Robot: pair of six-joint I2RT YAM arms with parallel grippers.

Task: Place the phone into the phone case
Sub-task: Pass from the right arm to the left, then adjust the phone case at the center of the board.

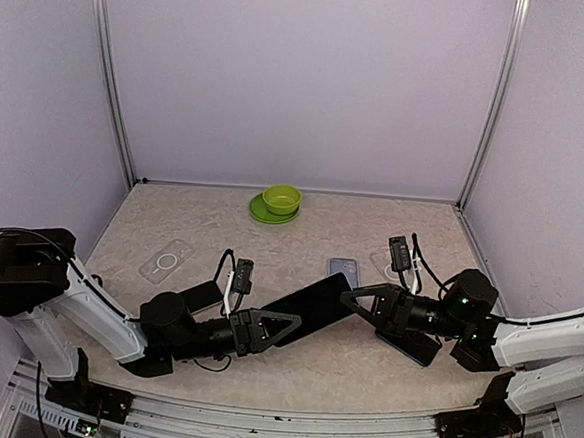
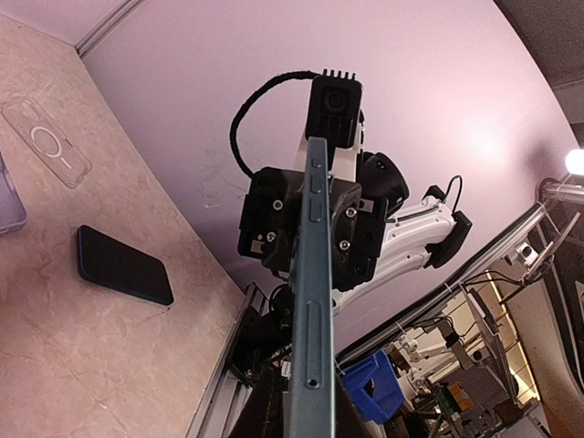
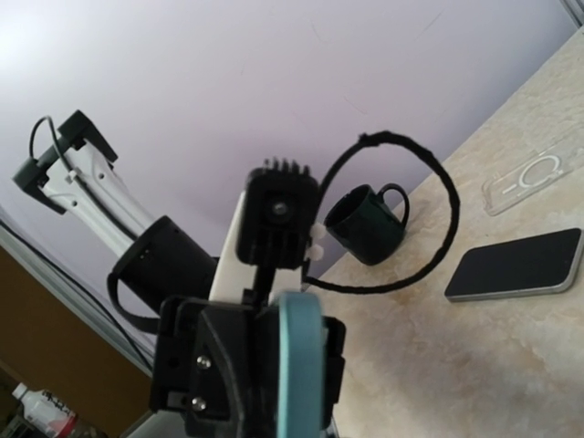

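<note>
The phone (image 1: 311, 306), dark with a teal rim, hangs above the table's middle, held between both arms. My left gripper (image 1: 267, 329) is shut on its near-left end and my right gripper (image 1: 358, 300) is shut on its far-right end. In the left wrist view the phone (image 2: 310, 301) runs edge-on up to the right gripper (image 2: 310, 224). From the right wrist, the phone's rim (image 3: 301, 365) ends in the left gripper (image 3: 260, 360). A clear phone case (image 1: 166, 260) lies flat at the left (image 2: 46, 143) (image 3: 534, 178).
A second dark phone (image 1: 201, 295) lies near the left arm (image 2: 123, 265) (image 3: 516, 265). A bluish phone (image 1: 343, 271) and another clear case (image 1: 384, 263) lie at centre right. A green bowl (image 1: 281, 198) on a green plate stands at the back.
</note>
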